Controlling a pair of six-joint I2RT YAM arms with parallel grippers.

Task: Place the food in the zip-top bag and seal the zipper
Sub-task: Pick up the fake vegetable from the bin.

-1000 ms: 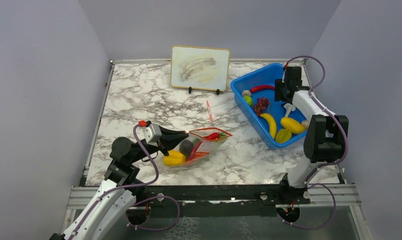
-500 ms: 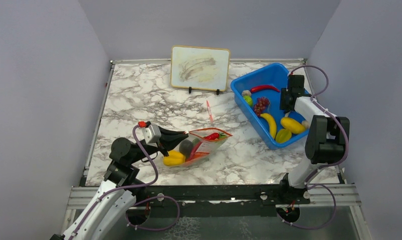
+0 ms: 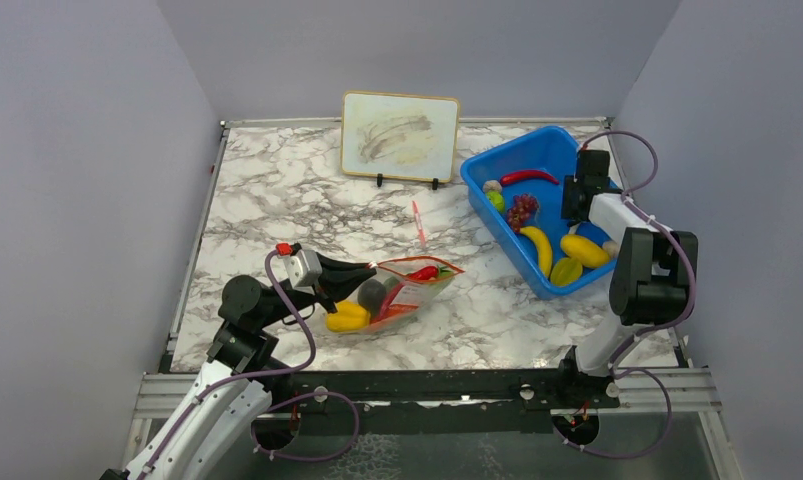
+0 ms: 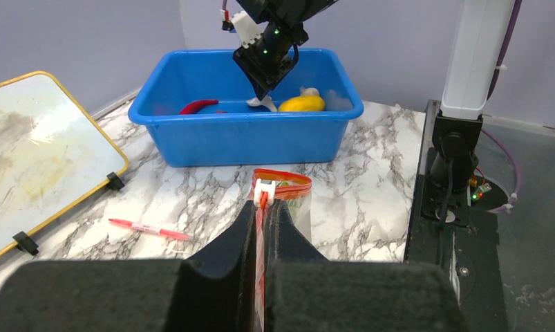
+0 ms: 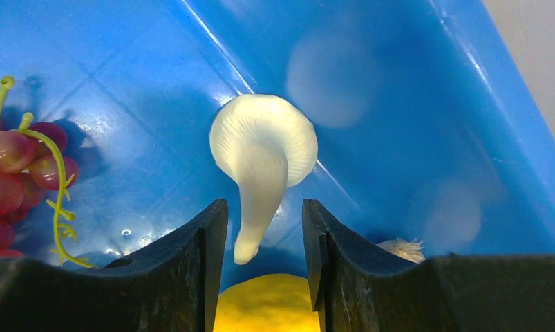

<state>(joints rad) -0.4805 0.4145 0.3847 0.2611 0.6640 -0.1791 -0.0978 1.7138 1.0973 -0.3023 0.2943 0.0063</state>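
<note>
The clear zip-top bag [image 3: 409, 287] lies on the marble table with its mouth part open. It holds a yellow pepper [image 3: 347, 316], a dark round piece [image 3: 374, 293], a red chili [image 3: 424, 271] and something orange. My left gripper [image 3: 363, 270] is shut on the red-orange zipper [image 4: 283, 177], just behind its white slider [image 4: 263, 187]. My right gripper [image 3: 576, 212] is open, low in the blue bin [image 3: 477, 190]. The white mushroom [image 5: 264, 142] lies with its stem between the open fingers [image 5: 209, 228], apparently untouched.
The bin also holds a red chili [image 3: 525, 177], grapes [image 3: 522, 210], a banana [image 3: 538, 248], a yellow fruit [image 3: 584, 250], a green pod [image 3: 565, 270] and a garlic bulb [image 5: 401, 249]. A red-and-white pen [image 3: 418, 221] lies beside a propped whiteboard [image 3: 399, 136].
My right gripper has moved from the bin's back towards its right near side and come down around the mushroom. My left gripper and the bag have not moved.
</note>
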